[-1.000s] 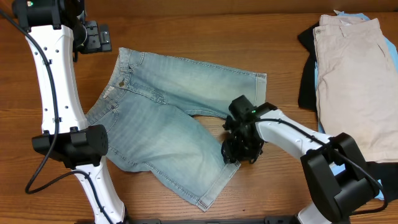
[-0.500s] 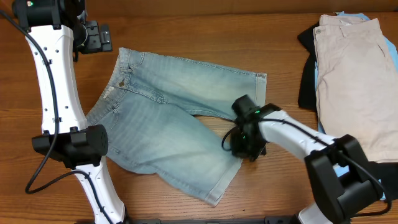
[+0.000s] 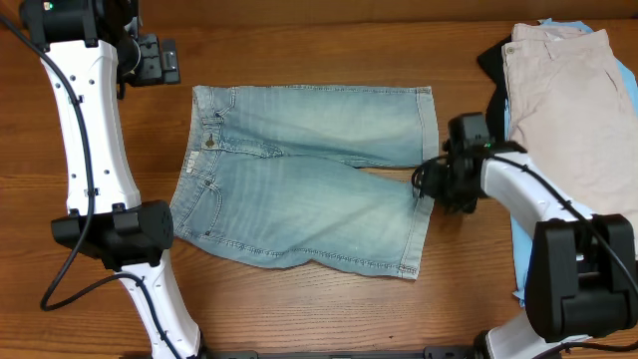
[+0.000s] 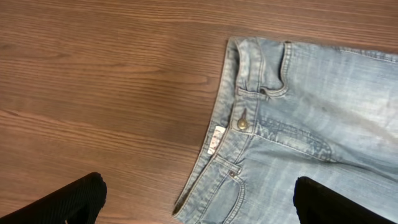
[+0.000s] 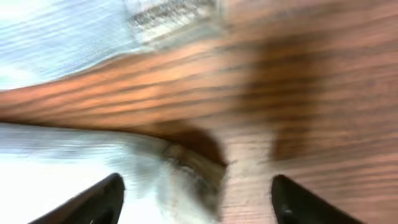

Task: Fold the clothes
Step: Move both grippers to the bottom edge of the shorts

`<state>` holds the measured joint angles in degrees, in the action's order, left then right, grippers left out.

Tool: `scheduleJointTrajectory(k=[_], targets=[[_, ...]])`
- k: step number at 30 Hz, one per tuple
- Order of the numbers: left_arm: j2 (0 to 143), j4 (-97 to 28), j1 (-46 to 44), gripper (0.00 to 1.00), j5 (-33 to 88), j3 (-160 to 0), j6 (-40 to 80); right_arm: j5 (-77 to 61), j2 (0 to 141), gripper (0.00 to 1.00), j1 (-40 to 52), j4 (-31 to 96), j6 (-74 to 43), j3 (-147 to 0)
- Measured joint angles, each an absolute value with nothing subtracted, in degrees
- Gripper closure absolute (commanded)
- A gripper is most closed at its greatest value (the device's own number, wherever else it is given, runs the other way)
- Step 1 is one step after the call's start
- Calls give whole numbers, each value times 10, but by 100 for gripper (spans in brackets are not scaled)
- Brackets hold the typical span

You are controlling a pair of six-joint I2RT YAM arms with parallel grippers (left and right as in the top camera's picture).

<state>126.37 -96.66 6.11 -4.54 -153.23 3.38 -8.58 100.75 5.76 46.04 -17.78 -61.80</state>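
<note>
Faded light-blue denim, your shorts lie flat in the middle of the table, waistband left, hems right beside your right gripper, its fingers spread apart. Your left gripper hangs wide open off the waistband's far corner; bare wood lies in front, stacked clothes at right.

Brown wood-grain table, warm even light, soft shadows

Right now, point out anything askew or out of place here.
The shorts lie flat but uneven: the near leg's hem slants, out of line with the far leg's. At right, black cloth and blue cloth poke out from under the beige garment.
</note>
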Motion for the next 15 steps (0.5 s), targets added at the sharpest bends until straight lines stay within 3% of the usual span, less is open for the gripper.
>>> scheduleJointTrajectory(k=[6,15], targets=[[1233,-967,61,0,-15,-1531,49,-102,953,0,60,596,-170,-767],[1004,-964,61,0,-2,-1387,133,-95,755,0,61,736,-211,-823]])
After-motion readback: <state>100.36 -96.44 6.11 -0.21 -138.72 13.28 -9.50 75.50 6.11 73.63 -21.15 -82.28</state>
